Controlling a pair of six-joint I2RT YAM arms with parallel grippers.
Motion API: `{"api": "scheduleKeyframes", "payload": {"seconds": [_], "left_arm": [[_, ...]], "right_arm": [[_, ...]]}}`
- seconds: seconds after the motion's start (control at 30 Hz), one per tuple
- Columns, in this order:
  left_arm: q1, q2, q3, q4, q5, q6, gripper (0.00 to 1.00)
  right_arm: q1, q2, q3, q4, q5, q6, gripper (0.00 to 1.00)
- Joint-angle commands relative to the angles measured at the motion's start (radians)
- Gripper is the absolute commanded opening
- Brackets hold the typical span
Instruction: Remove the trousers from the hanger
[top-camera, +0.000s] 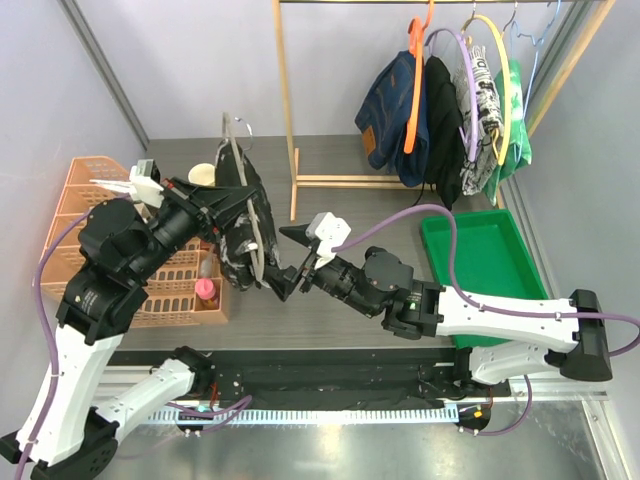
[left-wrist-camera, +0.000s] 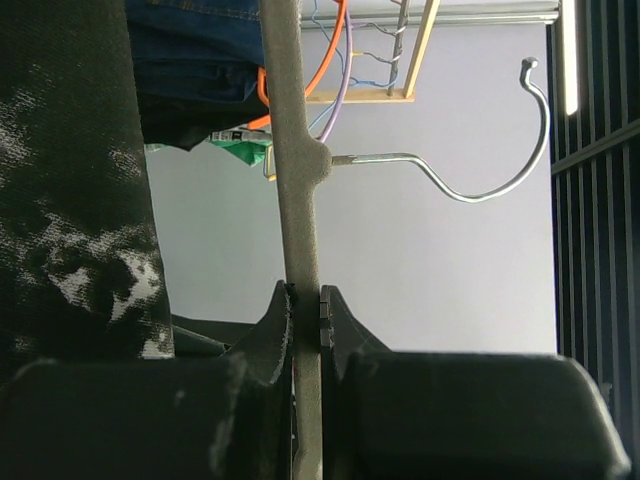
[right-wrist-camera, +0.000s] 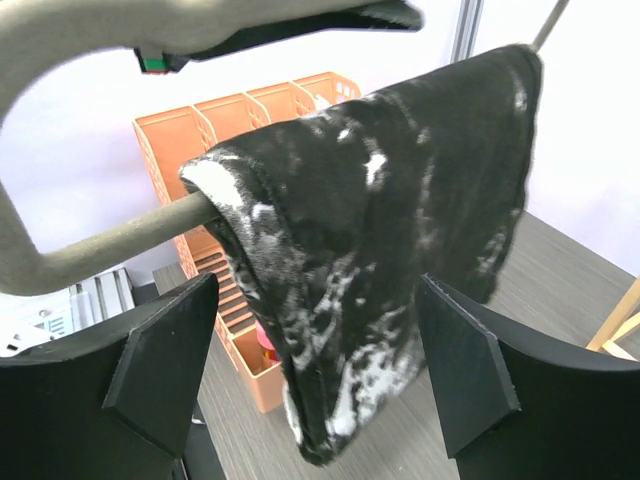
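The black-and-white marbled trousers (top-camera: 242, 238) hang folded over the bar of a beige hanger (top-camera: 258, 262) above the table. My left gripper (top-camera: 228, 208) is shut on that hanger (left-wrist-camera: 298, 200), its fingers pinching the beige stem just below the metal hook (left-wrist-camera: 490, 170). The trousers (left-wrist-camera: 70, 220) fill the left edge of the left wrist view. My right gripper (top-camera: 288, 262) is open, to the right of the trousers. In the right wrist view, the lower part of the trousers (right-wrist-camera: 370, 240) hangs between the spread fingers (right-wrist-camera: 160, 350), apart from both. The hanger bar (right-wrist-camera: 100, 240) runs off to the left.
An orange basket (top-camera: 100, 230) stands at the left, holding a pink-capped bottle (top-camera: 205, 290). A green tray (top-camera: 480, 260) lies at the right. A wooden rack (top-camera: 288, 110) at the back carries several more garments on coloured hangers (top-camera: 440, 110).
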Motion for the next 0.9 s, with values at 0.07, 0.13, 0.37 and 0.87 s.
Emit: {"api": "scheduleKeyframes", "payload": {"seconds": [0.07,0.13,0.37,0.87], "left_arm": [[-0.001,-0.014,0.078,0.254,0.056,-0.013,0.00],[-0.001,-0.013,0.082,0.251,0.060,-0.011,0.00],[0.001,-0.005,0.088,0.262,0.080,-0.013,0.00],[0.001,0.003,0.095,0.284,0.100,-0.005,0.00]], "right_arm": [[0.008,0.031,0.046,0.081,0.086,-0.034,0.81],[0.008,0.034,0.029,0.109,0.135,-0.066,0.76],[0.008,0.036,0.017,0.121,0.213,-0.139,0.60],[0.008,0.005,-0.049,0.040,0.161,-0.114,0.73]]}}
